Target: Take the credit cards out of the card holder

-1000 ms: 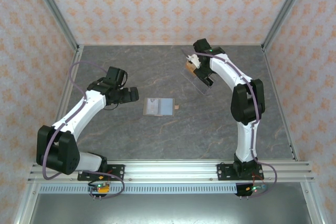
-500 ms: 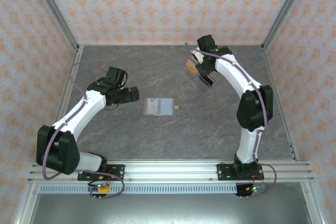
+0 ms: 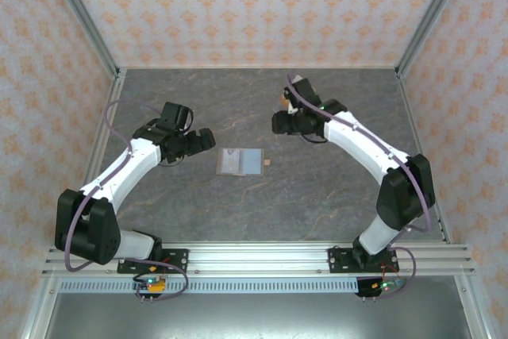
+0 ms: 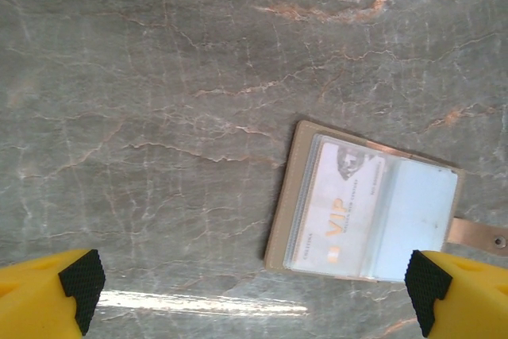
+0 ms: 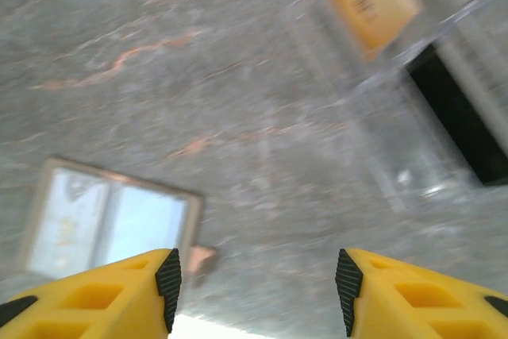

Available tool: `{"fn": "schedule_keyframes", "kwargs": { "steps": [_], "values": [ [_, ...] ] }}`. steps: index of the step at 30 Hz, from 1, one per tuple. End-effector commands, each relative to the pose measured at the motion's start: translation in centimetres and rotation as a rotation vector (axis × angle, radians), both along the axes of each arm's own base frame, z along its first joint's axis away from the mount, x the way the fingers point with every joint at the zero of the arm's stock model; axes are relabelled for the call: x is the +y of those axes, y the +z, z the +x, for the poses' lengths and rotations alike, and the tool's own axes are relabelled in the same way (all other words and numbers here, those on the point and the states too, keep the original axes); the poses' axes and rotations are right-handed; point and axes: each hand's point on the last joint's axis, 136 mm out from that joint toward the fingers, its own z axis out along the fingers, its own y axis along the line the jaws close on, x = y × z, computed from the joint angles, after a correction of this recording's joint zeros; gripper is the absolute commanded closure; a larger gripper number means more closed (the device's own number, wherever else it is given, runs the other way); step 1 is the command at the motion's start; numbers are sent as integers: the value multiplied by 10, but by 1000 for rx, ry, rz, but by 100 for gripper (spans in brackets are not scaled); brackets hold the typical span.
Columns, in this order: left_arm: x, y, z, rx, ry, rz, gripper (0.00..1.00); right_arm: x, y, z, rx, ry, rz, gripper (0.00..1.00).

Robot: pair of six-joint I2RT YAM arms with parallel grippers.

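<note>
The card holder (image 3: 240, 162) lies open and flat in the middle of the table, also in the left wrist view (image 4: 373, 212) and the right wrist view (image 5: 111, 224). A whitish credit card with orange "VIP" lettering (image 4: 337, 213) sits under its clear left panel. An orange-yellow credit card (image 5: 365, 1) leans in a clear stand (image 5: 413, 156), glimpsed from above beside the right arm (image 3: 283, 102). My left gripper (image 3: 204, 140) (image 4: 254, 291) hovers open left of the holder, holding nothing. Between stand and holder, my right gripper (image 3: 278, 123) (image 5: 258, 291) is open and holds nothing.
The holder's small tan snap tab (image 3: 268, 162) sticks out to its right. Metal frame rails (image 3: 103, 61) and patterned walls bound the grey marbled tabletop (image 3: 317, 196) on three sides.
My right gripper opened and swung left and nearer, away from the clear stand, leaving the orange-yellow card there. The left arm has barely shifted.
</note>
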Motion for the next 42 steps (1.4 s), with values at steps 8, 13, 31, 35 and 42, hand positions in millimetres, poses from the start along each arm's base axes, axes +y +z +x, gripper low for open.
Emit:
{"fn": "schedule_keyframes", "kwargs": {
  "steps": [8,13,31,35,42],
  "values": [
    [-26,-15,7,16,-28,-78,0,88,-64,-36,206,-103,222,50],
    [-37,-22,10,31,-38,-112,3,96,-98,-35,268,-142,174,54],
    [-85,-65,13,145,-94,-236,54,76,-143,-31,296,-179,-11,57],
    [-89,-79,12,177,-98,-232,61,76,-147,-32,303,-170,-18,57],
    [-86,-101,7,222,-85,-199,71,105,-146,-35,345,-94,125,61]
  ]
}}
